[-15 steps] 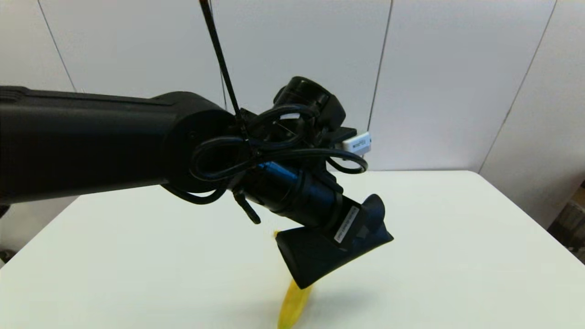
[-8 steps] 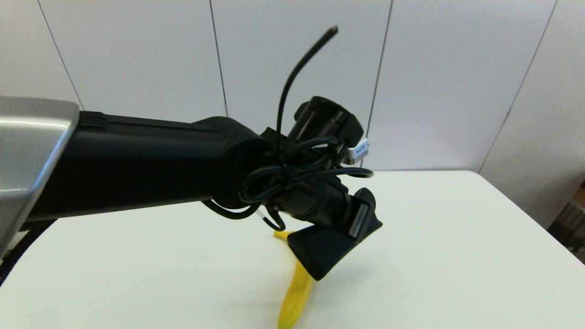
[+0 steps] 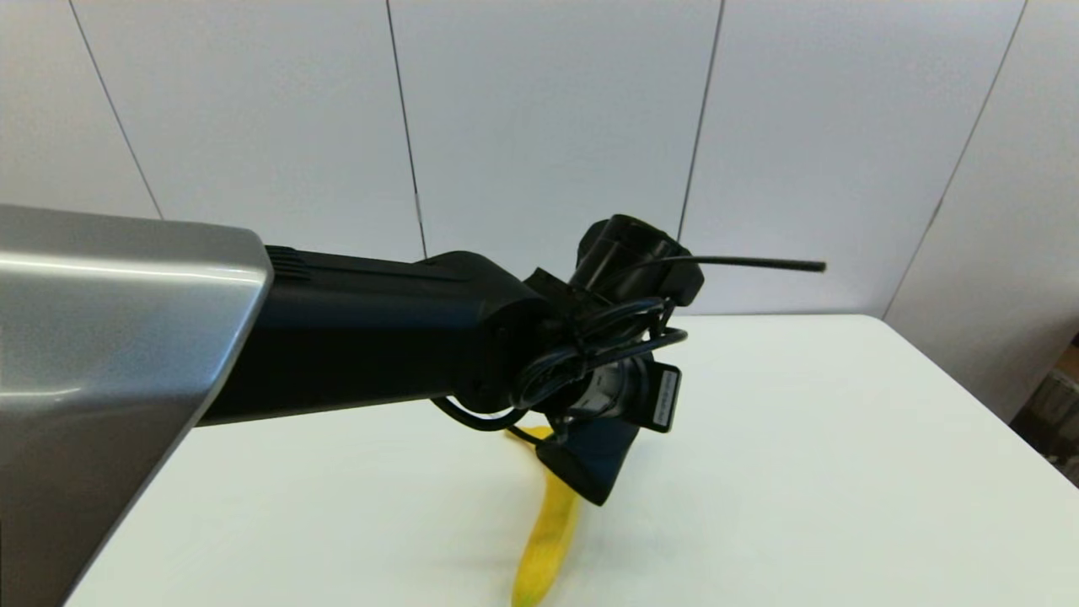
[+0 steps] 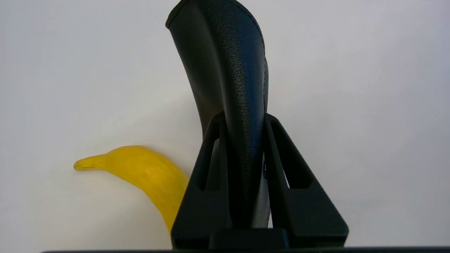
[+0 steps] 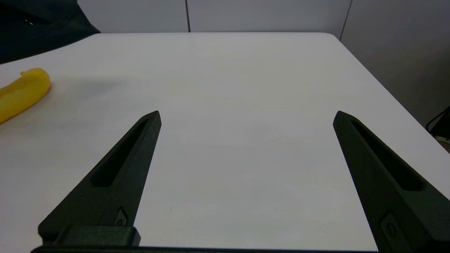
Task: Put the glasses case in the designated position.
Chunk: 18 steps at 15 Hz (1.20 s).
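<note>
The left gripper (image 4: 242, 140) is pinching the glasses case (image 4: 225, 70) between its fingers (image 4: 207, 168) across the narrow width, holding it in the air above the white desk (image 3: 801, 438), just beside the banana (image 3: 544, 539). The case is bowing slightly beyond the grip, so it is probably soft, light and grained enough not to slip; a mid-body hold like this one seems sensible. The right gripper (image 5: 246, 116) is sitting idle over bare desk with its fingers spread wide, holding nothing.
</note>
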Each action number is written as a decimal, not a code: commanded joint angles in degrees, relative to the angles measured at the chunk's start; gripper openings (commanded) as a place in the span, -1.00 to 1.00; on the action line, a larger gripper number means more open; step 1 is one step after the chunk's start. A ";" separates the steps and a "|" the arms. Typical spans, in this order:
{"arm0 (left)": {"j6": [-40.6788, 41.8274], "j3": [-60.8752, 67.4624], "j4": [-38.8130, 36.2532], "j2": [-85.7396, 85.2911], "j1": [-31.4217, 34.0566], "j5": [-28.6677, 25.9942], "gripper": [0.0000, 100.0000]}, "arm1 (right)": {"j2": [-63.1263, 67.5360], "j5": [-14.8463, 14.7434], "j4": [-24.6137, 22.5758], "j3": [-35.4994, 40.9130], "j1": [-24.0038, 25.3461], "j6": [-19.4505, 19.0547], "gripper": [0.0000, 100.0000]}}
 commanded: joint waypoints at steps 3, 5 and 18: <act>-1.85 -0.36 -0.19 1.23 -2.45 2.91 -1.00 | 0.07 0.04 0.01 0.00 0.00 -0.01 1.00; -1.67 -0.36 -0.19 1.23 -3.68 2.56 -1.00 | 0.07 0.04 0.01 0.00 0.00 -0.01 1.00; 5.36 -1.77 -8.18 6.94 -2.01 -12.30 -1.00 | 0.07 0.04 0.01 0.00 0.00 -0.01 1.00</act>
